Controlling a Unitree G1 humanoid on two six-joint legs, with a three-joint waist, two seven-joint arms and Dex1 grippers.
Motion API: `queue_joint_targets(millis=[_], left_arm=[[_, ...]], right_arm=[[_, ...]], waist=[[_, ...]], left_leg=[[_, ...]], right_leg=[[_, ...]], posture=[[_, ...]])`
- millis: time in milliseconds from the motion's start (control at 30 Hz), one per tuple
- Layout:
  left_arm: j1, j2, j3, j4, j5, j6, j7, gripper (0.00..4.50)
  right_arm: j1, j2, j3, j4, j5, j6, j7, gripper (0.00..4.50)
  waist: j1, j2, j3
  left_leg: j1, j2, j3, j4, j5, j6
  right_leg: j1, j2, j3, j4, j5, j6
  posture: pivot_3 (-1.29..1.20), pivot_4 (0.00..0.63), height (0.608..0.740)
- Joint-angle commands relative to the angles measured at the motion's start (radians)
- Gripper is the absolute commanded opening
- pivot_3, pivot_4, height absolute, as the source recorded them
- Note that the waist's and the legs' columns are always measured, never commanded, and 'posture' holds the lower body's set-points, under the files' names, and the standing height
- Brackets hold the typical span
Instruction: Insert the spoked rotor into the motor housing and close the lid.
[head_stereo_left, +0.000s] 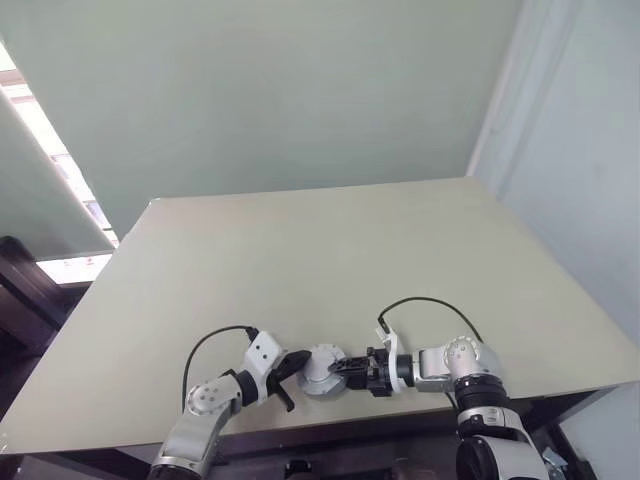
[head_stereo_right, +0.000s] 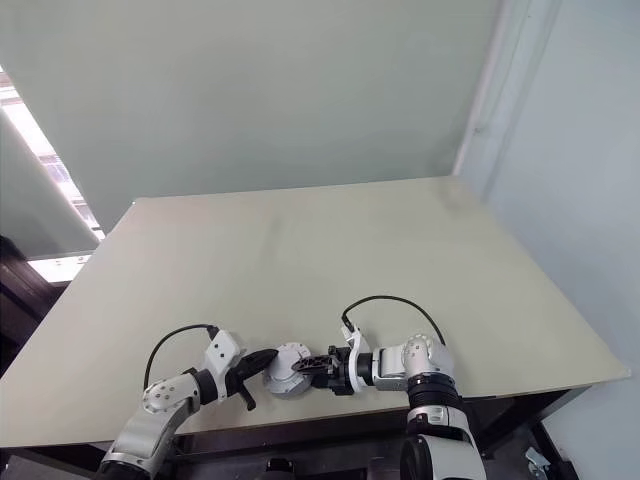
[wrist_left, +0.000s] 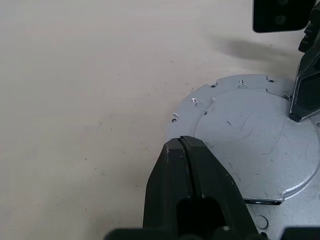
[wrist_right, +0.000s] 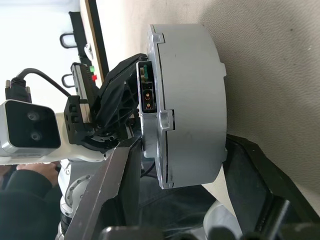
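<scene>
A round grey metal motor unit with a flat lid (head_stereo_left: 322, 370) is lying near the front edge of the beige worktop (head_stereo_left: 330, 260). It is being grasped at its sides by the right gripper (head_stereo_left: 345, 369), while the clenched left gripper (head_stereo_left: 292, 366) is being pressed on its top. The closing step seems in hand; next, the lid's seating is probably to be checked.
</scene>
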Motion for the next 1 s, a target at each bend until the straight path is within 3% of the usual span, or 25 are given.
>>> queue_joint_targets(millis=[33, 533, 667, 1000], left_arm=[[0.004, -0.016, -0.065, 0.010, 0.024, 0.005, -0.026, 0.00], [0.002, -0.028, -0.033, -0.026, 0.013, 0.066, 0.017, 0.00], [0.000, -0.018, 0.004, -0.064, -0.012, 0.166, 0.047, 0.90], [0.011, 0.028, 0.117, -0.124, -0.066, 0.263, 0.082, 4.36]], right_arm=[[-0.017, 0.047, -0.005, -0.031, 0.065, -0.016, 0.024, 2.19], [0.008, 0.062, -0.003, -0.064, 0.069, -0.057, 0.026, 2.18], [0.010, 0.062, -0.003, -0.060, 0.067, -0.066, 0.021, 2.16], [0.013, 0.059, 0.001, -0.046, 0.066, -0.082, 0.016, 2.14]], waist=[[0.000, 0.000, 0.000], [0.000, 0.000, 0.000], [-0.002, 0.000, 0.000], [-0.025, 0.000, 0.000]], left_leg=[[0.000, 0.000, 0.000, 0.000, 0.000, 0.000], [0.000, 0.000, 0.000, 0.001, 0.000, 0.000], [0.001, 0.001, 0.000, 0.001, 0.000, 0.000], [-0.001, 0.001, 0.000, 0.000, 0.000, 0.000]], right_leg=[[0.000, 0.000, 0.000, 0.000, 0.000, 0.000], [0.000, 0.000, 0.000, 0.000, 0.000, 0.000], [0.000, 0.001, 0.000, 0.001, -0.001, -0.001], [-0.002, 0.001, 0.000, 0.001, 0.000, 0.001]], posture=[[0.00, 0.000, 0.740], [0.00, 0.000, 0.740], [0.00, 0.000, 0.740], [0.00, 0.000, 0.740]])
